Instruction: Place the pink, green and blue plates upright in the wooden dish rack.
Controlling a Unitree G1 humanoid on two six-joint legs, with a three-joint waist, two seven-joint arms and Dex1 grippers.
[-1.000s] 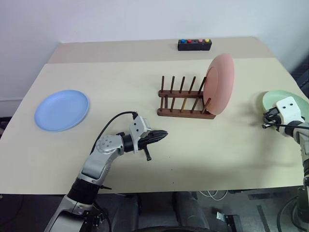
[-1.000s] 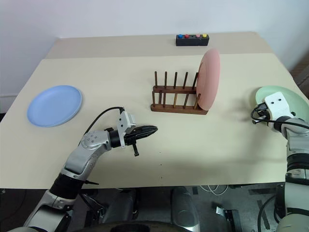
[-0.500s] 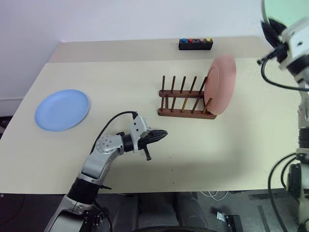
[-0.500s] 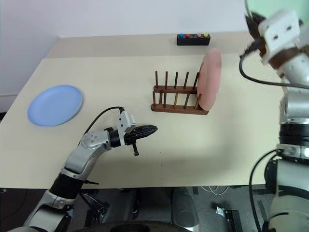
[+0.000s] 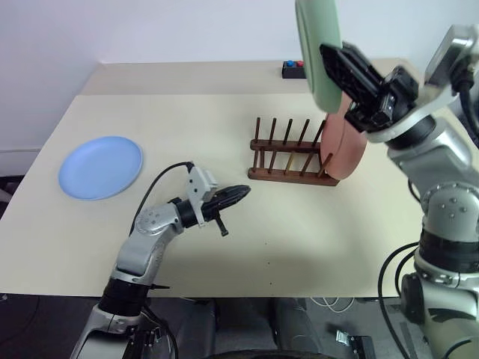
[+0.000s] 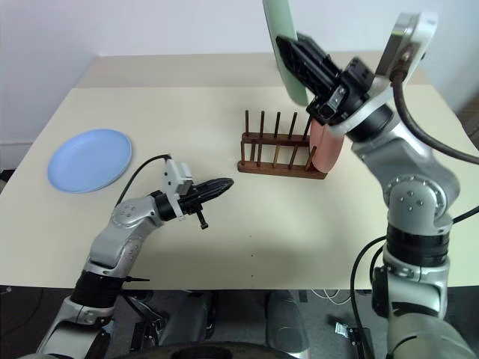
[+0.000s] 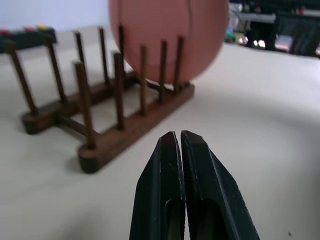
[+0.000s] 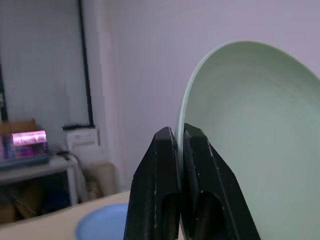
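**A:** where's the green plate (image 5: pixel 316 45) at? The right end effector (image 5: pixel 346 66) has its fingers clamped on the rim, holding it on edge, up in the air above the right part of the wooden dish rack (image 5: pixel 290 153).

**B:** yep, plate sticks up past the fingertips. The pink plate (image 5: pixel 347 145) is already upright in the rightmost slot of the rack, partly behind the right arm.

**A:** and the left end effector (image 5: pixel 238 195)?

**B:** fingers pressed together, nothing in them. It hovers low over the worktop (image 5: pixel 314 224), near and left of the rack, pointing at it.

**A:** blue plate (image 5: pixel 100 167)?

**B:** lying flat on the far left of the worktop, well apart from both end effectors. There's a small black box (image 5: pixel 294 69) with coloured buttons at the far edge, behind the green plate.
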